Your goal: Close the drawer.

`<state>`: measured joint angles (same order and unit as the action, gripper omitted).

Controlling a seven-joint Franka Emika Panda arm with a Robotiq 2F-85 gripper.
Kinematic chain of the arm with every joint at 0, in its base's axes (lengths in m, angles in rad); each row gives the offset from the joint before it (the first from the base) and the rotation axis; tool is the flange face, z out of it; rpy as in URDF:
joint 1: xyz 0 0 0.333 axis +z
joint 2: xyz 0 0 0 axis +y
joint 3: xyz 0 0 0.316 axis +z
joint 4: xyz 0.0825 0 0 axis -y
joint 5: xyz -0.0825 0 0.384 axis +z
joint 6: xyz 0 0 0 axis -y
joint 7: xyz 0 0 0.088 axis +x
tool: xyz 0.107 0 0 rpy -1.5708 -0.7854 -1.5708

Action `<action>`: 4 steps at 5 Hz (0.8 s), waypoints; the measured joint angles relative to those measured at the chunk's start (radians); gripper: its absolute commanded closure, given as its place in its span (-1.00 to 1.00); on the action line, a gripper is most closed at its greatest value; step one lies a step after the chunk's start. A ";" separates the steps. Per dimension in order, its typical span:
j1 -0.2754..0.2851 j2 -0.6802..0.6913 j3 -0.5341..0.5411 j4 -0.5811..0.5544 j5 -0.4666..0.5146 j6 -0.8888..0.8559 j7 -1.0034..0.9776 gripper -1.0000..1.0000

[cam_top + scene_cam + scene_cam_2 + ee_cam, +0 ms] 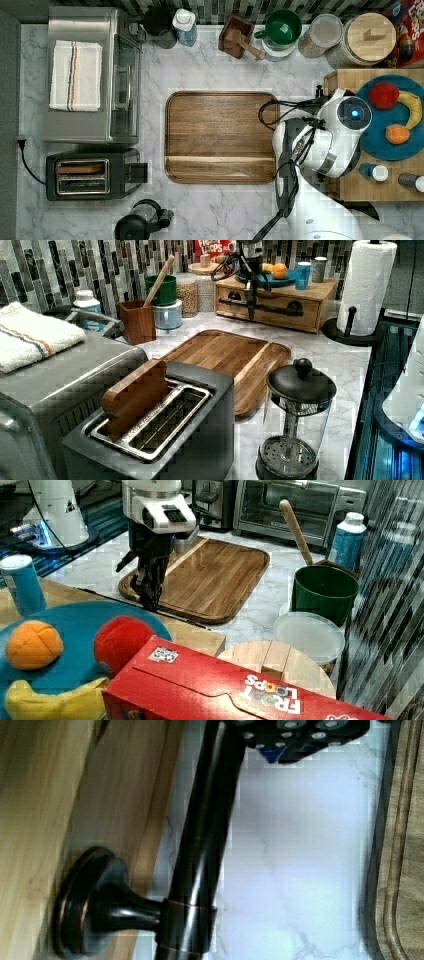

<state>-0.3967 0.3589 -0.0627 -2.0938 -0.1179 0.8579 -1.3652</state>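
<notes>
Closing push in hand, judging by the pose: gripper (251, 311) down at the black bar handle (272, 308) on the front of the drawer (280, 315), which sits under the wood slab top (320, 289) at about 1 o'clock in the left view. Hard to say how far out the drawer stands; looks nearly flush with its cabinet in the left view, so probably little travel left.

The claw stands nearly shut; cannot tell whether it has hold of the bar or merely rests against it.

Next move, as a judgement: press straight into the drawer front, toward 3 o'clock in the top view, square to the bar so the box does not skew, then ease off once the front meets the cabinet. Risk of slipping off the round bar if the push comes in at an angle.

Differences between views:
- Left view: gives the whole drawer front and both brackets.
- Top view: hides that front beneath the arm, but places the unit at 3 o'clock of the cutting board (220, 135), with the blue plate (395, 147) on top.
- Right view: looks past the plate at the gripper (150, 597) hanging just off the slab edge.
- Wrist view: brings the handle (200, 835), one bracket (95, 912) and the marble counter (300, 850) close up.
</notes>
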 measured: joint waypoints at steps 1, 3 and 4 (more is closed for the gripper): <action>0.004 0.000 -0.003 -0.002 0.001 0.002 0.000 1.00; 0.005 0.001 -0.003 -0.004 -0.013 0.009 0.000 1.00; 0.005 0.000 -0.002 -0.004 -0.013 0.004 0.000 1.00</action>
<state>-0.3921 0.3584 -0.0642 -2.0977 -0.1312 0.8618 -1.3652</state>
